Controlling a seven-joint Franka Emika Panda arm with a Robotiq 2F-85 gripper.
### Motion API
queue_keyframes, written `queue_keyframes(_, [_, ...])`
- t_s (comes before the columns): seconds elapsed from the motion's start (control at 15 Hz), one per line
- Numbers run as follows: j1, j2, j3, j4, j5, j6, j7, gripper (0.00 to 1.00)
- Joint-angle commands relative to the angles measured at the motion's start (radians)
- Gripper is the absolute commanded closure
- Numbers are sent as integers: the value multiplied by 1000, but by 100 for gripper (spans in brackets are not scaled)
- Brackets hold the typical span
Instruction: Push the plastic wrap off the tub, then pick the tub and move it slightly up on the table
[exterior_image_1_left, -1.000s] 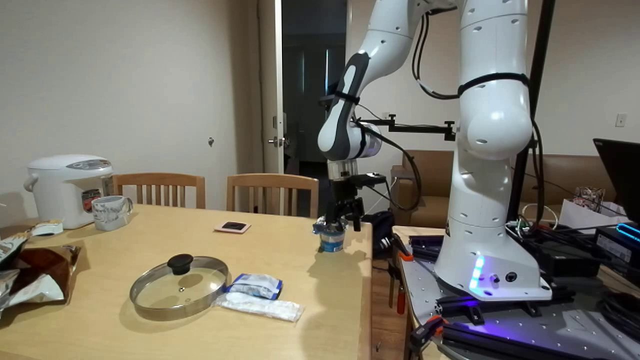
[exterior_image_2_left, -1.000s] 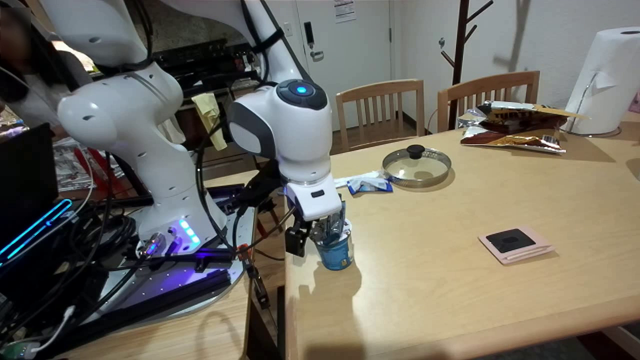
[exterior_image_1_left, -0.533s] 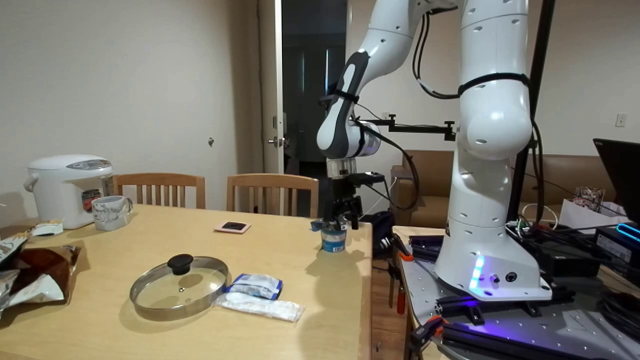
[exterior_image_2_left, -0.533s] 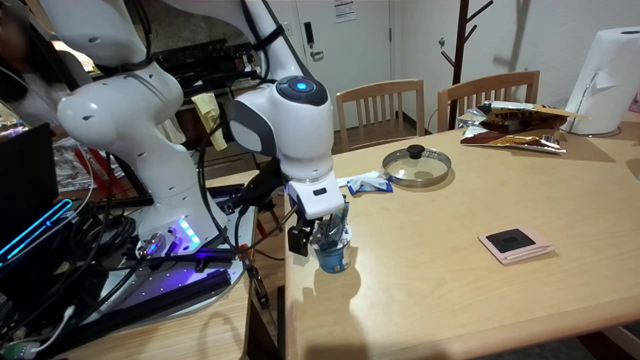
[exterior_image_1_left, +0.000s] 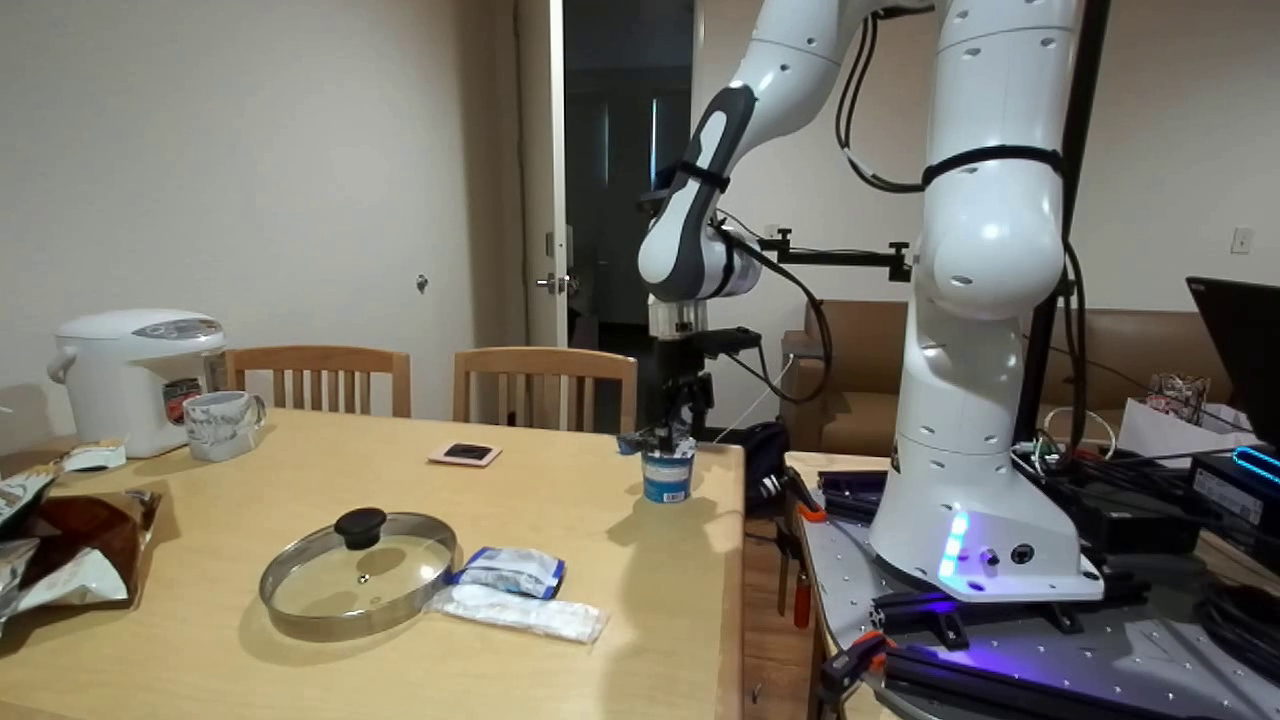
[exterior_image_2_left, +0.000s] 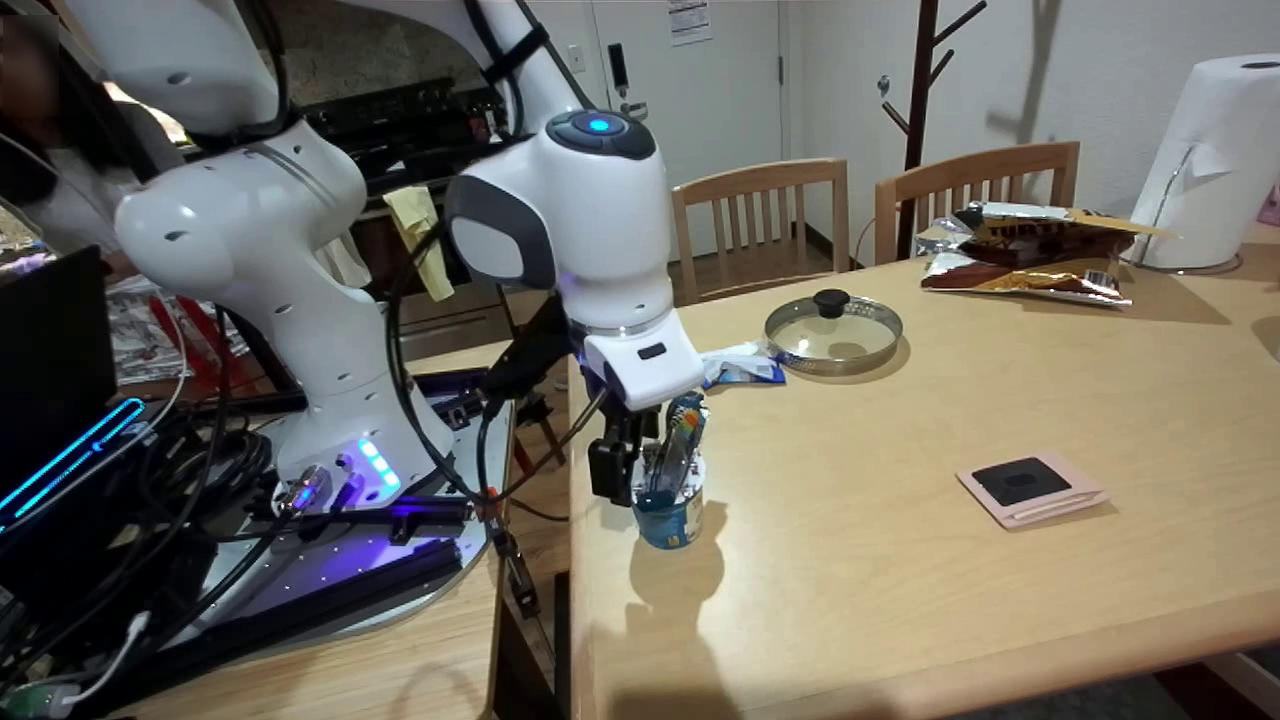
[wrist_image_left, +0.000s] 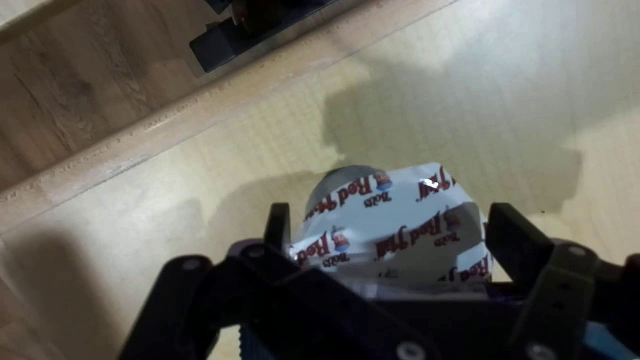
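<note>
Room: pale wall (exterior_image_1_left: 300, 200), dark doorway (exterior_image_1_left: 628, 220) at upper middle of an exterior view, two wooden chairs (exterior_image_1_left: 545, 358) behind the table (exterior_image_1_left: 580, 500).
Tub (exterior_image_1_left: 667, 482): upright on the table near its edge, just right of the middle and low in both exterior views.
Plastic wrap (exterior_image_2_left: 679, 455): crumpled on top of the tub, part of it sticking up in an exterior view.
Claw (wrist_image_left: 392, 227): spread. My fingers (wrist_image_left: 517, 242) stand apart, left and right of a red-printed white sheet (wrist_image_left: 380, 220), lower half of the wrist view. Can't tell if I touch the tub or wrap.
Glass lid (exterior_image_1_left: 360, 575): lower left of an exterior view, blue-and-white packet (exterior_image_1_left: 512, 572) just beside it.
Mug (exterior_image_1_left: 222, 427): far left, next to a white appliance (exterior_image_1_left: 140, 385).
Pink wallet (exterior_image_2_left: 1032, 490): flat on the table, lower right of an exterior view.
Foil bags (exterior_image_2_left: 1040, 245): upper right, just beside the paper towel roll (exterior_image_2_left: 1200, 165).
</note>
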Motion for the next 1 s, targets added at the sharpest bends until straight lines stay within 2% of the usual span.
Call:
queue_keyframes(0.0, [-8,-24,5,-21,5,14,-22,0])
queue_keyframes(0.27, [-8,-1,7,-19,22,8,-30,0])
queue_keyframes(0.53, [-20,-31,-16,-9,-69,12,63,0])
queue_keyframes(0.6, [-23,-82,-23,-63,-113,31,89,0])
queue_keyframes(0.67, [-27,-86,-28,-54,-143,27,104,0])
queue_keyframes(0.73, [-29,-67,-30,-10,-150,2,107,0])
queue_keyframes(0.93, [-25,-110,-22,-54,-184,20,124,0])
